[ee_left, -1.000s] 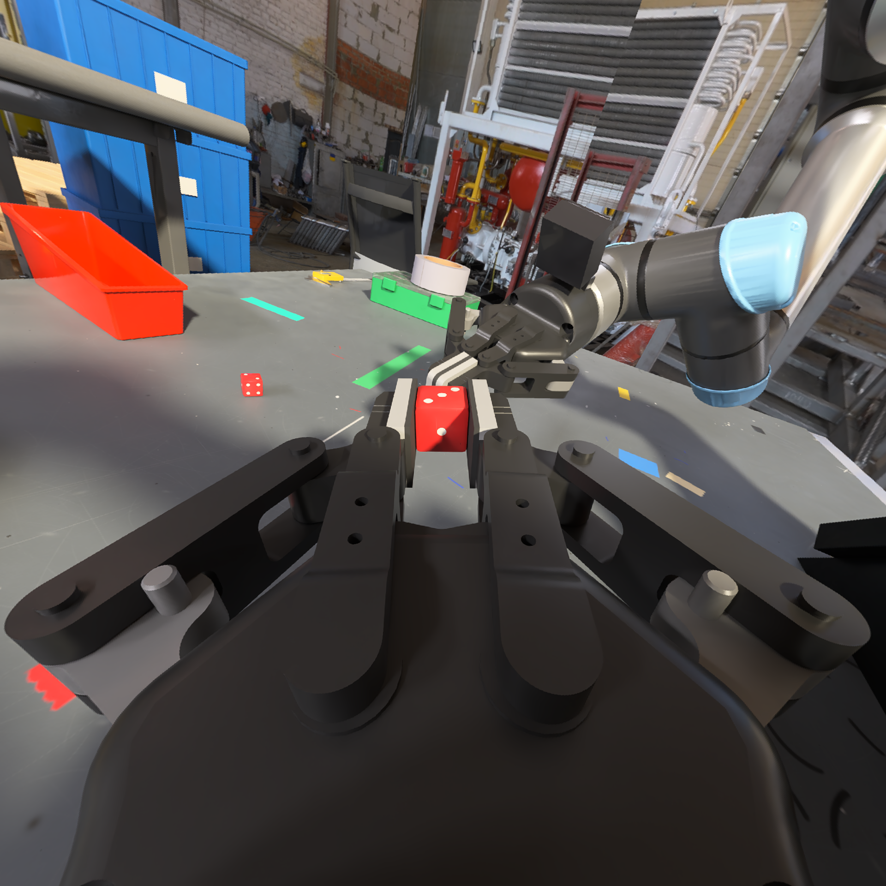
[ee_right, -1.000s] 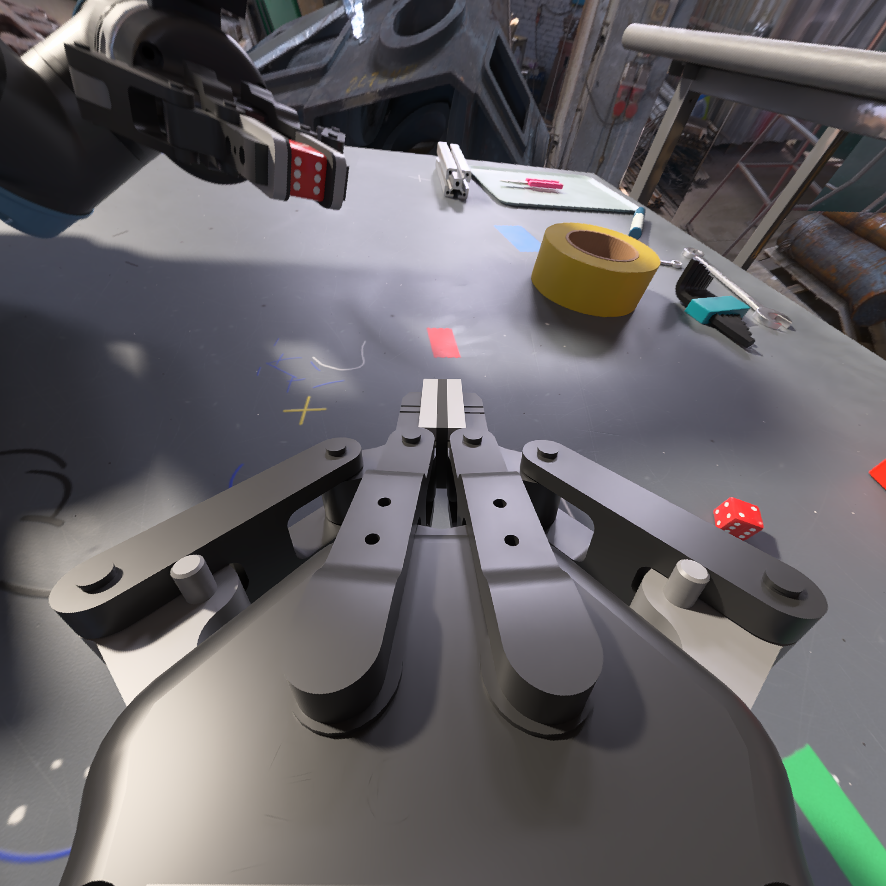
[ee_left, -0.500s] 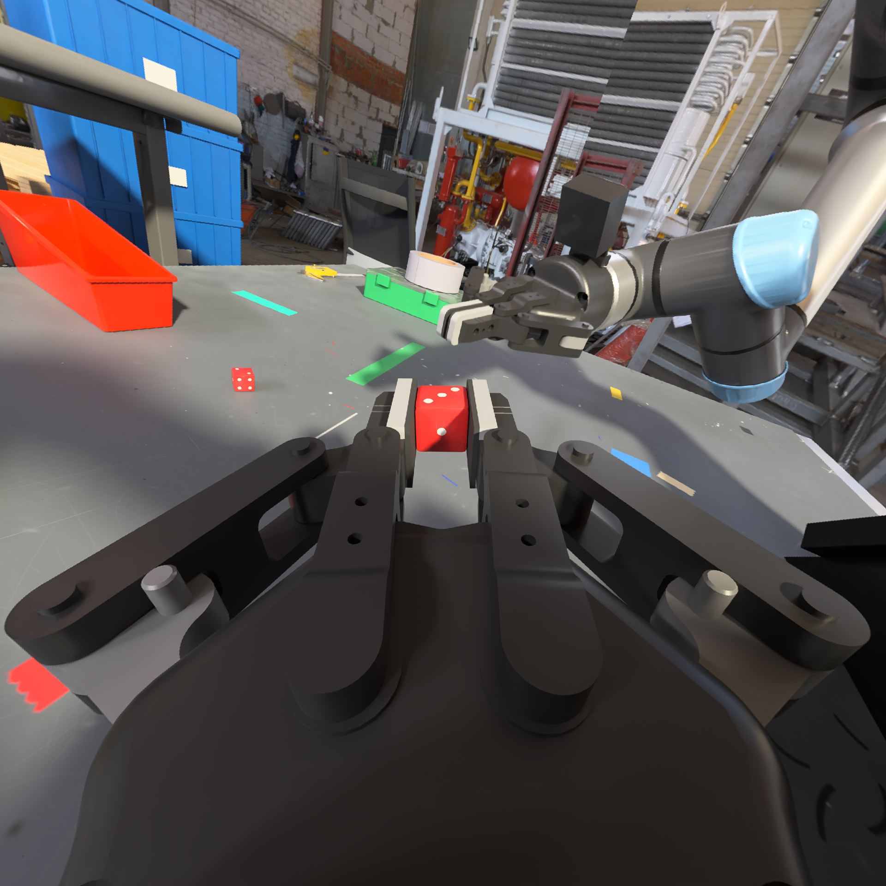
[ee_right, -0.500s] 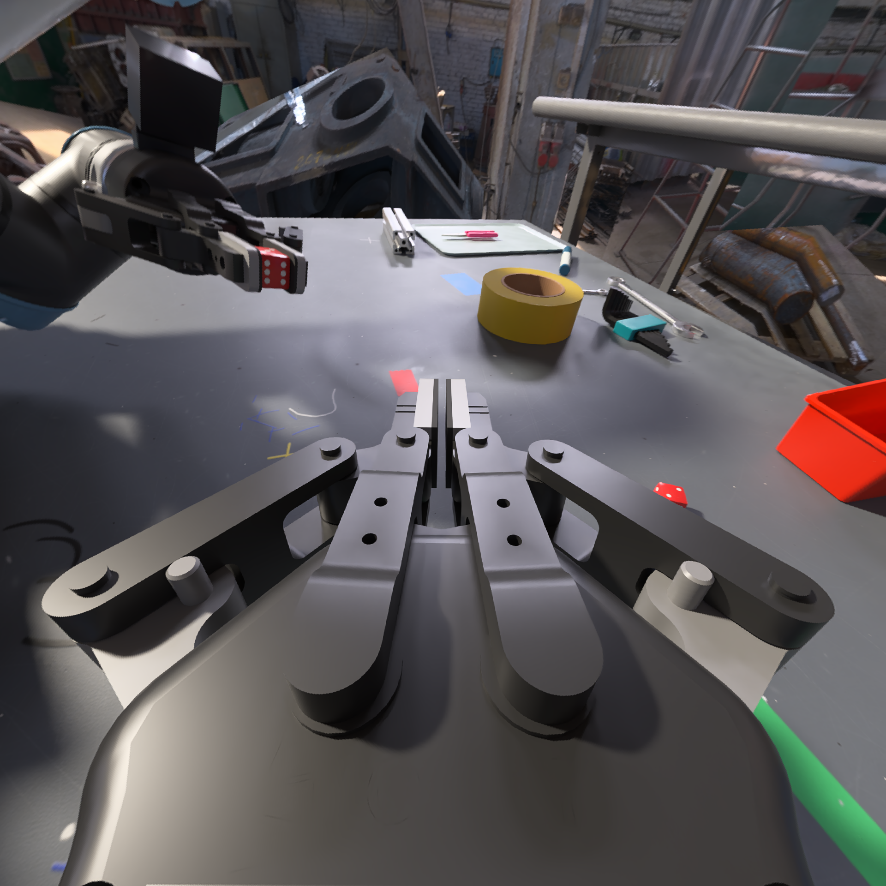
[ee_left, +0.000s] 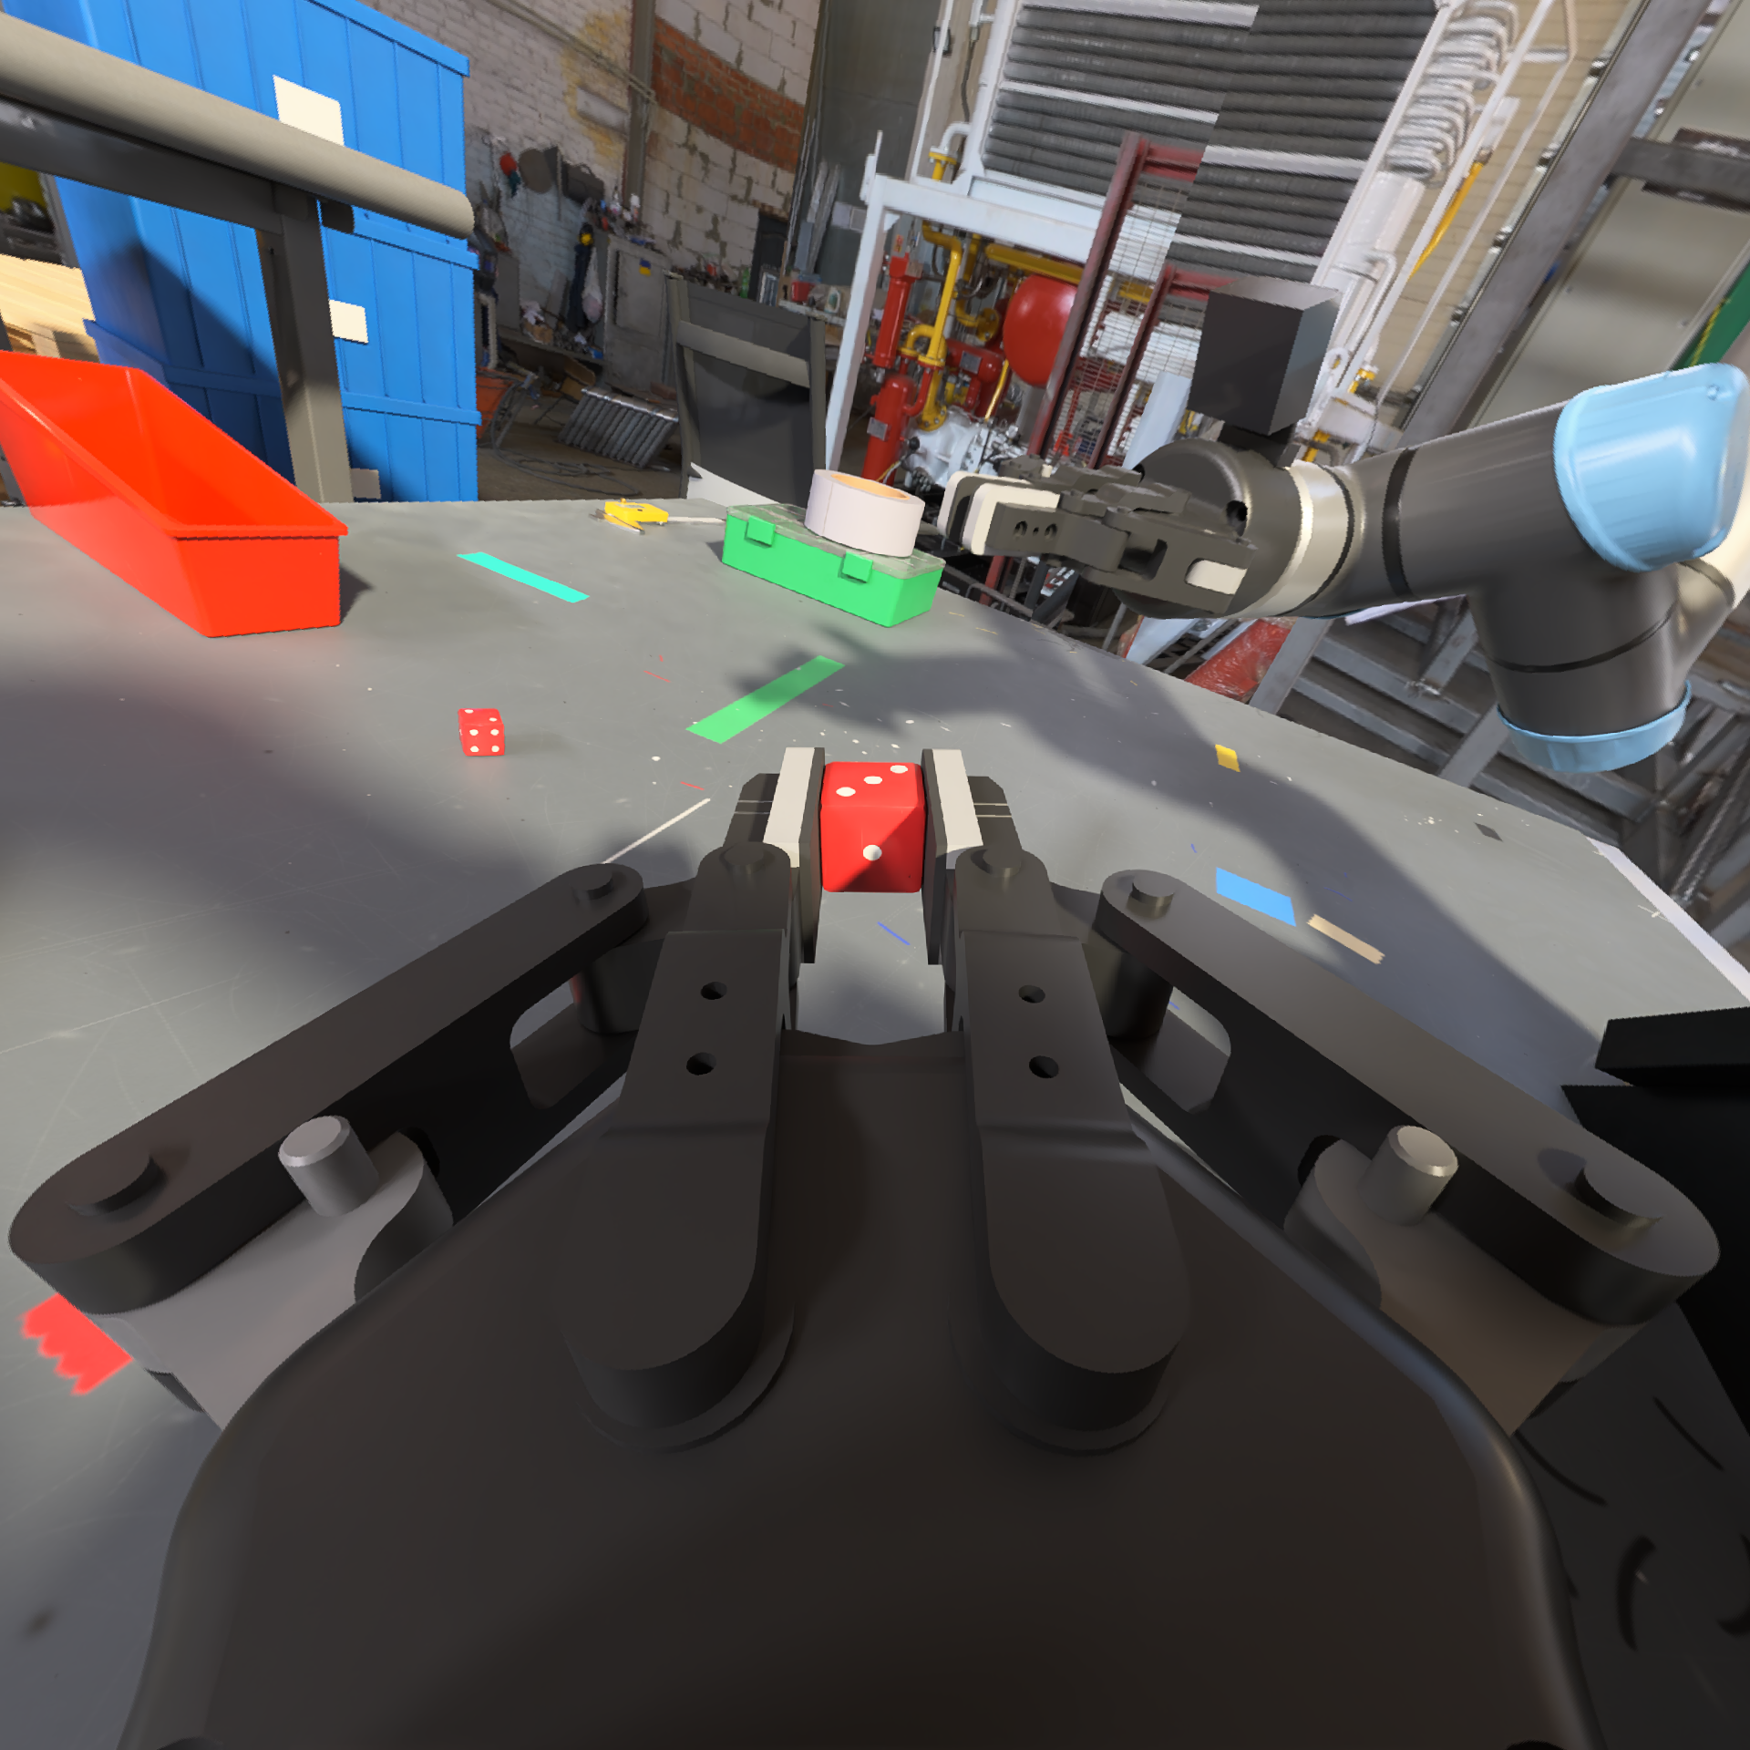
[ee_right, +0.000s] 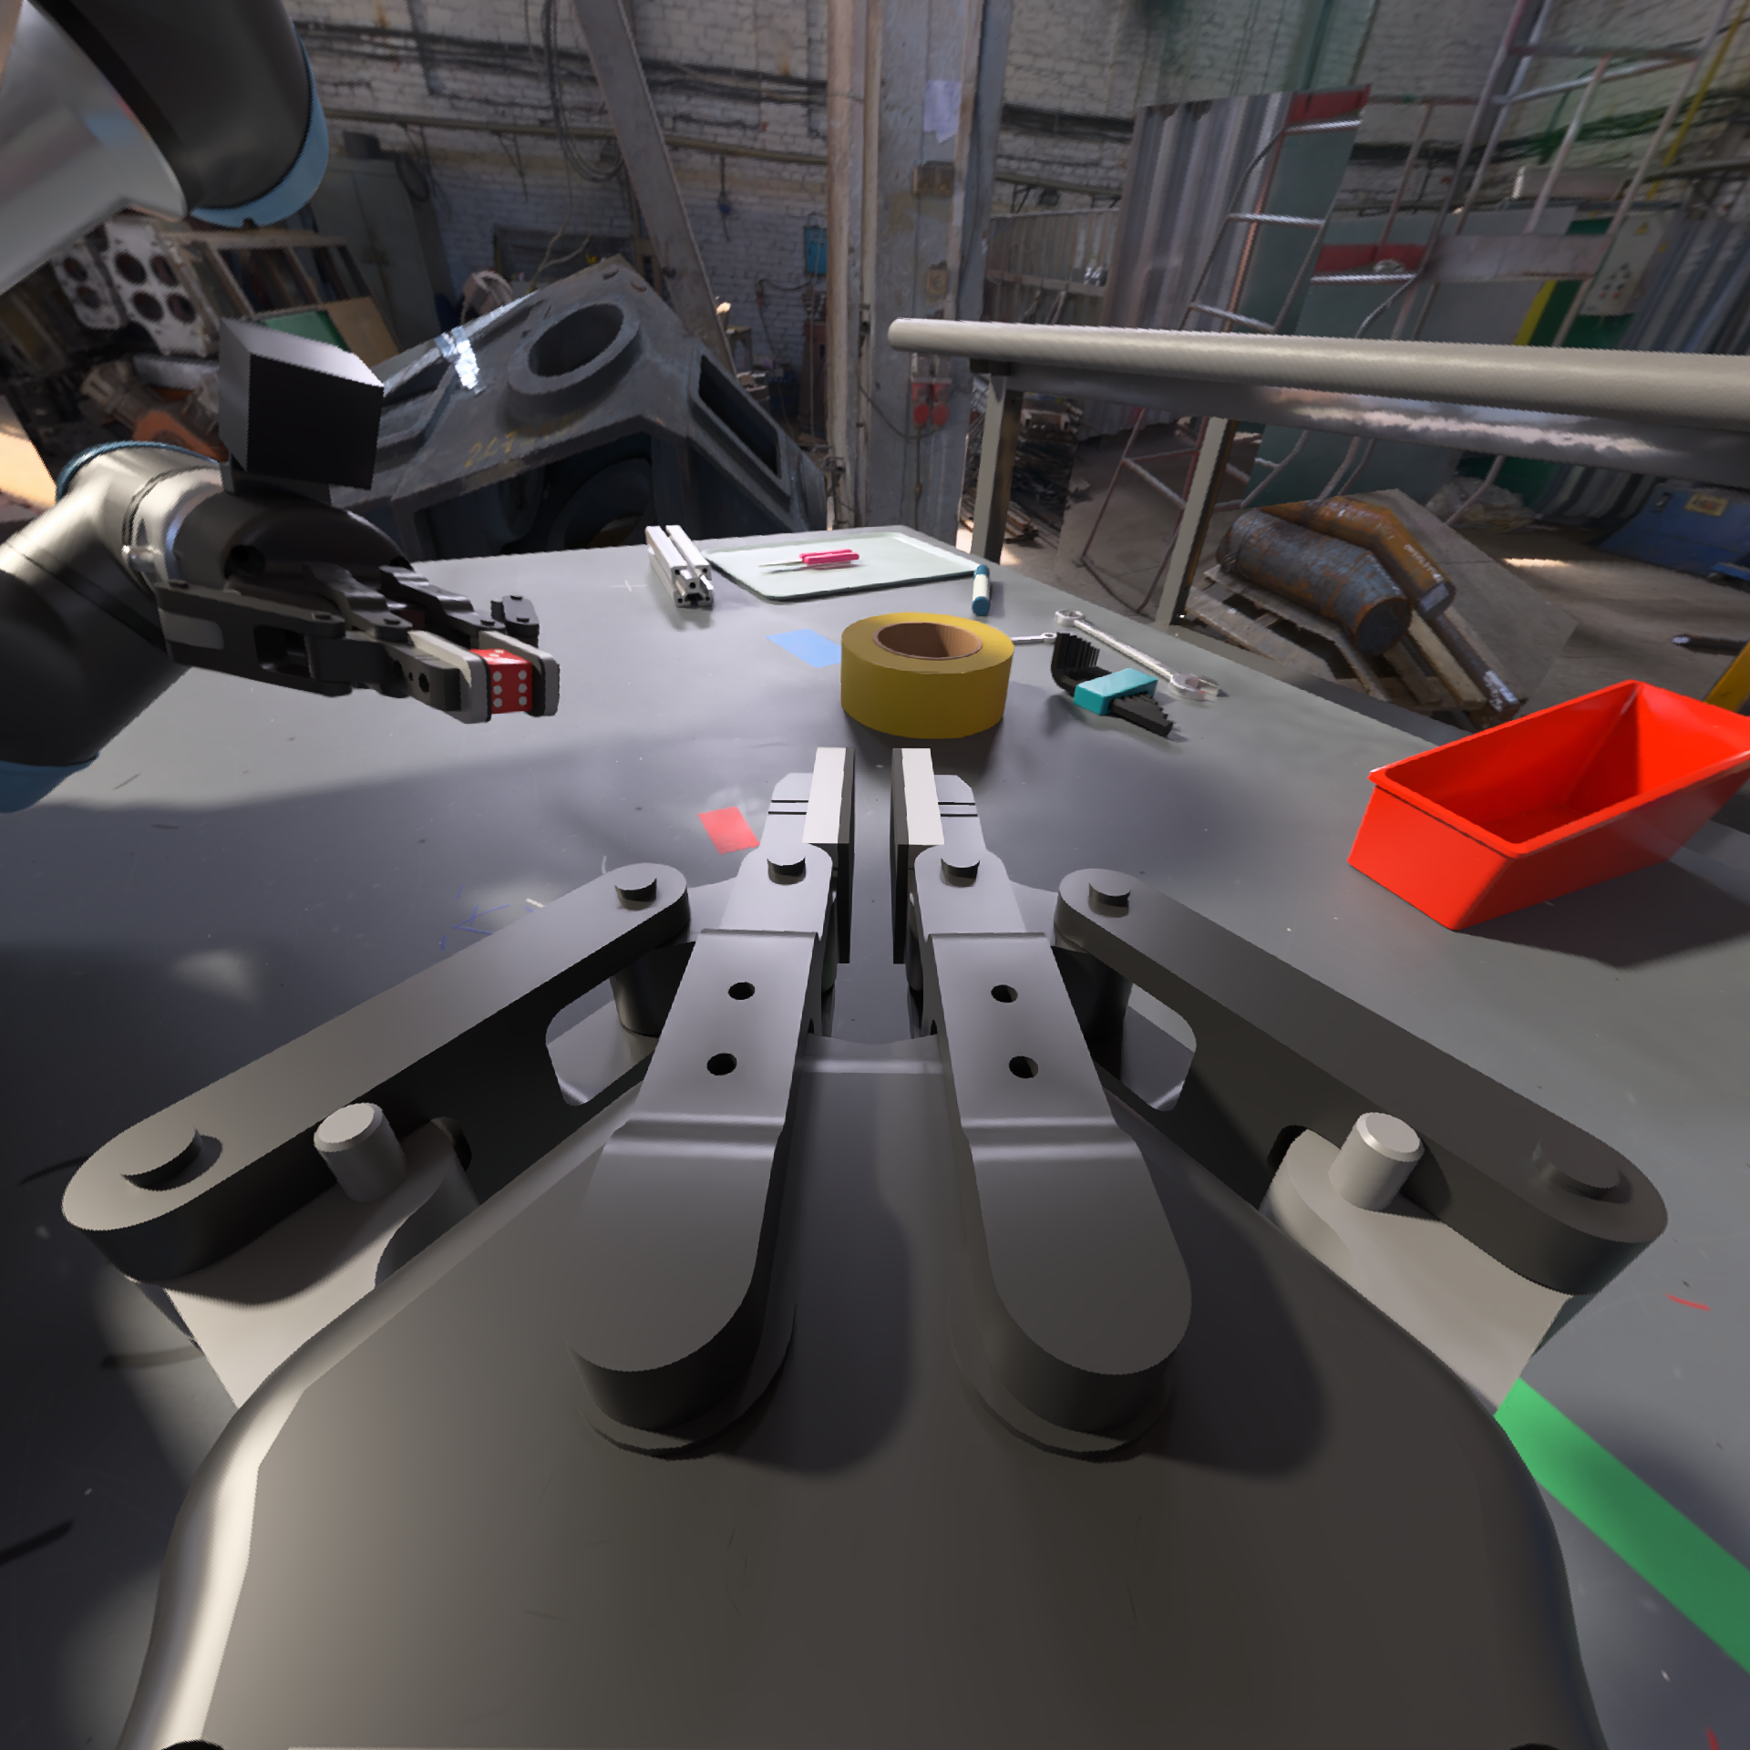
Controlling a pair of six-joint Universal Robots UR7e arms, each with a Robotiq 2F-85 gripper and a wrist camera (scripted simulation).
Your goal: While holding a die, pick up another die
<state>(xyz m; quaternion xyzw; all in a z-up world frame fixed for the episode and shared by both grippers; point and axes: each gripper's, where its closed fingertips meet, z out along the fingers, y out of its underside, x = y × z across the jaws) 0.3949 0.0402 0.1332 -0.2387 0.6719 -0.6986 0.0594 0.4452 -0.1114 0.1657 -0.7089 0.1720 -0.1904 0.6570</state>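
My left end effector (ee_left: 871,824) pinches a small red white-pipped cube die (ee_left: 870,827) above the grey surface (ee_left: 284,852), while my empty right end effector (ee_right: 871,805) is slightly parted; the second red die (ee_left: 481,732) beyond looks light, rigid and slick, so I'd grip two opposite flat faces.

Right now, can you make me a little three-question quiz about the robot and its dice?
1. True or false: the left gripper grips a red die.
2. Where is the second die? A) in the red bin B) loose on the grey table C) on the green box
3. What lies between the right gripper's fingers?

Key:
1. True
2. B
3. Nothing; a narrow gap shows between them.
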